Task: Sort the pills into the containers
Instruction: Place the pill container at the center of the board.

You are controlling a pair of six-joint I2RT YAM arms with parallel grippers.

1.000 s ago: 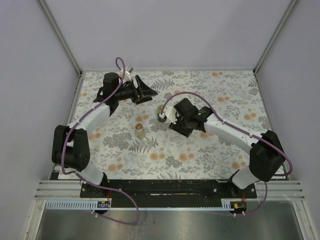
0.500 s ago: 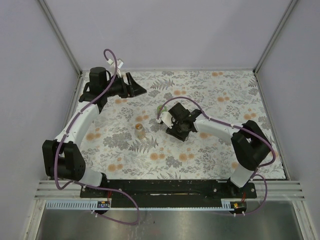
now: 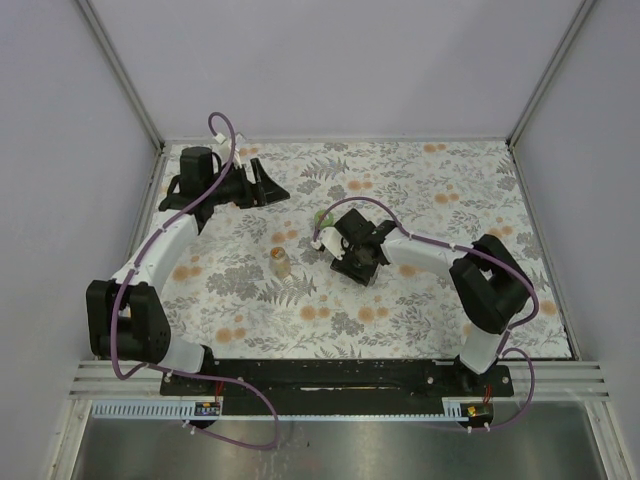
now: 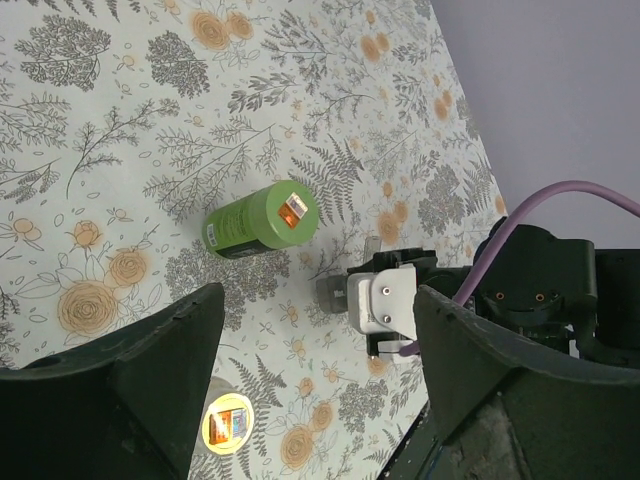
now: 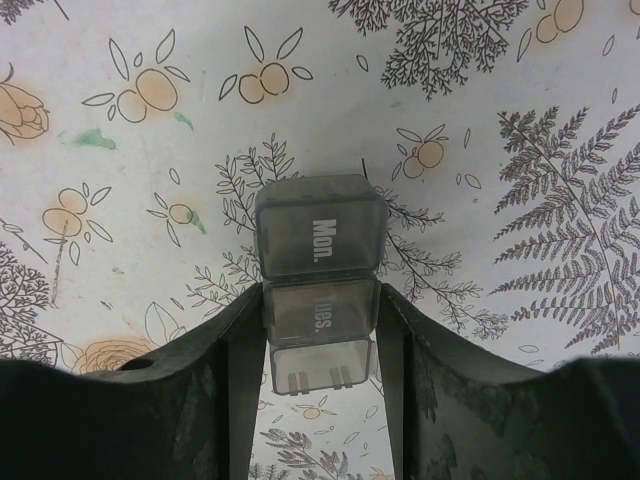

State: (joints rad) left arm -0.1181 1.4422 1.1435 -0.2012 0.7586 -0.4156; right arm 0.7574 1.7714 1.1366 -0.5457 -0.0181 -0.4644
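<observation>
We are holding the pill organiser (image 5: 320, 240) in our right hand (image 5: 320, 300). Its two fingers are pressing on either side of the "Tues." compartment, while the "Mon." compartment is sticking out just beyond the fingertips. The strip is lying low over the desk (image 3: 450, 290), though we cannot tell whether it is touching it. The lids we can read are looking shut, and we are not seeing any pill inside them.

Our left hand (image 4: 318, 300) is standing wide open and holding nothing. The green bottle (image 4: 255, 220) is standing upright ahead of that hand, a little to the left of the gap between its fingers and well clear of both. The yellow-capped bottle (image 4: 228, 425) is standing upright closer in, just beside the left finger. Both bottles are showing their caps in place, and no loose pills are showing anywhere on the desk.

Judging from this, we are sitting near the start of the sorting. The organiser is in hand, but nothing is looking opened and no pill is looking placed. What we are taking to be left is almost everything: getting hold of a bottle with the free hand, uncapping it, opening the compartments and moving the pills across.
</observation>
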